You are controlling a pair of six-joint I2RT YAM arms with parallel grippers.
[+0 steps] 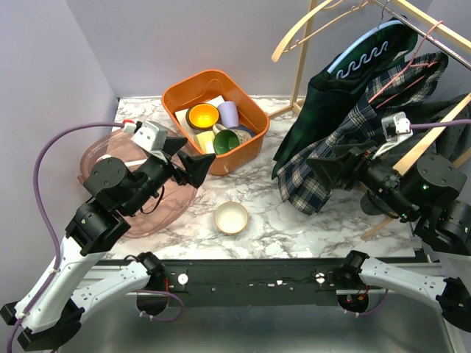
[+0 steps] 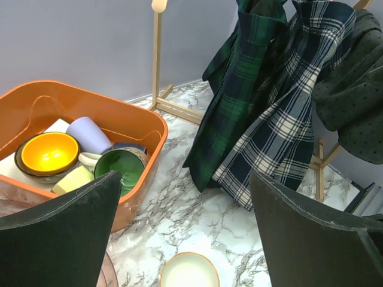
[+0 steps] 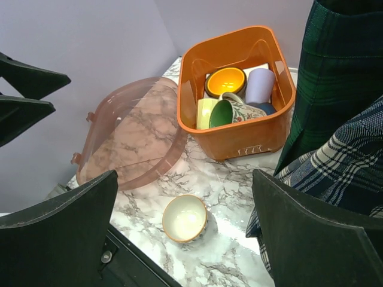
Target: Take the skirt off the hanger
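Observation:
A blue-and-white plaid skirt (image 1: 318,190) hangs on a pink wire hanger (image 1: 409,65) from the rack at the right, its hem near the table. It also shows in the left wrist view (image 2: 281,128) and the right wrist view (image 3: 344,167). A dark green plaid garment (image 1: 324,103) hangs beside it, with a dark dotted garment (image 2: 350,101) behind. My right gripper (image 1: 325,170) is open and empty, well above the skirt's lower edge. My left gripper (image 1: 193,165) is open and empty, left of centre, pointing towards the rack.
An orange bin (image 1: 176,103) with cups and bowls stands at the back centre. A pink transparent lid (image 1: 96,158) lies at the left under my left arm. A small white bowl (image 1: 231,218) sits on the marble between the grippers. The wooden rack post (image 1: 298,70) stands behind the garments.

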